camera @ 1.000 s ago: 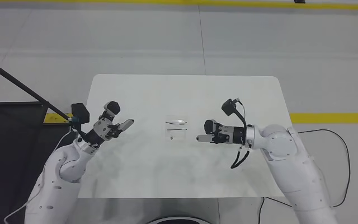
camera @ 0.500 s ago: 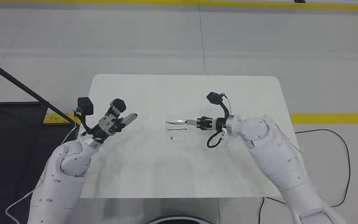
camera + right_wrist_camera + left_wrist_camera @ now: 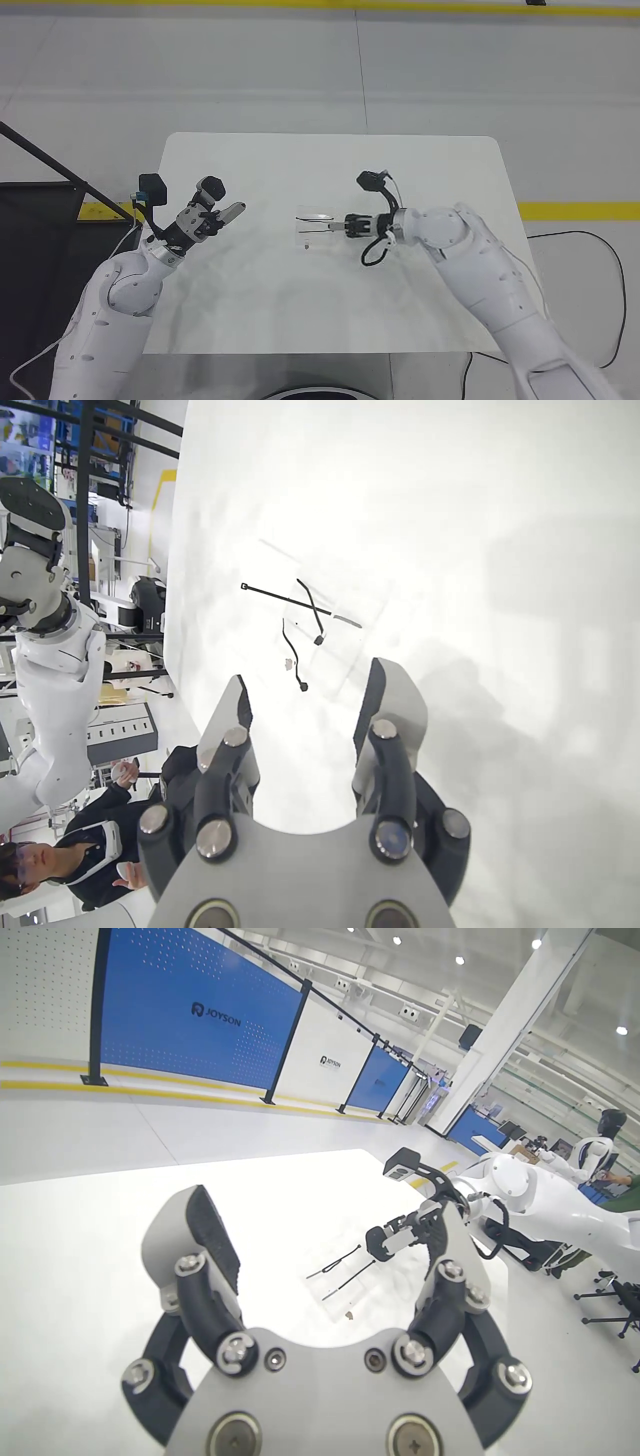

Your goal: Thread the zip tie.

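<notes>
Top view: a clear sheet [image 3: 305, 241] lies near the middle of the white worktop [image 3: 430, 170], with thin black zip ties [image 3: 318, 230] lying on it. The right pincer [image 3: 334, 226] is at the sheet's edge, pointing at the ties. The left pincer [image 3: 221, 198] is well apart from the sheet on the opposite side, raised and gaping.

Left wrist view: the left pincer [image 3: 327, 1243] is spread wide and holds nothing. Beyond it, the zip ties [image 3: 336, 1266] lie flat on the sheet. The right pincer [image 3: 382, 1243] is just beside their far ends; whether it touches them I cannot tell. A small speck [image 3: 349, 1314] lies near them.

Right wrist view: the right pincer [image 3: 310, 690] is parted and grips nothing. Three zip ties [image 3: 280, 597] lie on the clear sheet [image 3: 347, 652]: two crossed, one curved with its head just ahead of the fingertips.
</notes>
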Controlling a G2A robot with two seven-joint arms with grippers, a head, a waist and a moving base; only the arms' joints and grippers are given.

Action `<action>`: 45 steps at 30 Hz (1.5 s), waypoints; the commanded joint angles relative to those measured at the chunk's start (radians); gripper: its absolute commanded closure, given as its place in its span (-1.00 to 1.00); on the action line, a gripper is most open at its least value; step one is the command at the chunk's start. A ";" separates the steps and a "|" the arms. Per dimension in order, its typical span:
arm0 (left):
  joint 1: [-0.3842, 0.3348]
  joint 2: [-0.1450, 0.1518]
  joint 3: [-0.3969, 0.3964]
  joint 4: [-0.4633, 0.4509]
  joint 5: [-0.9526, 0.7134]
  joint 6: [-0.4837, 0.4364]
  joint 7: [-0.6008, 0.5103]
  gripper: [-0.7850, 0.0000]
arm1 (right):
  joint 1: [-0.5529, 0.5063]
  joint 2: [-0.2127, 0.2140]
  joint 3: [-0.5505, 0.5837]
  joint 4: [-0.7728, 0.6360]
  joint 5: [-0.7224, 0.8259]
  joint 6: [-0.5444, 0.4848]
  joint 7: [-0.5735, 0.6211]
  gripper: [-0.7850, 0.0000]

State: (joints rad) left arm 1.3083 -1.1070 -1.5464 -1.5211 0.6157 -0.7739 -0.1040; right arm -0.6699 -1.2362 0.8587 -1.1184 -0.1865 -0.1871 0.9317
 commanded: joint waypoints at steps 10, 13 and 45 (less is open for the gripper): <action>0.000 0.000 0.000 0.000 0.000 0.000 0.000 -1.00 | 0.026 -0.017 -0.026 0.044 0.014 -0.021 0.027 0.07; 0.000 0.000 0.000 0.000 0.000 0.000 0.000 -1.00 | 0.032 -0.021 -0.026 0.058 0.027 -0.023 0.028 0.08; 0.000 0.000 0.000 0.000 0.000 0.000 0.000 -1.00 | 0.060 -0.043 -0.036 0.117 0.045 -0.047 0.061 0.55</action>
State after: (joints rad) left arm 1.3083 -1.1070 -1.5464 -1.5211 0.6157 -0.7739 -0.1040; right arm -0.6108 -1.2790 0.8216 -1.0030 -0.1417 -0.2354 0.9932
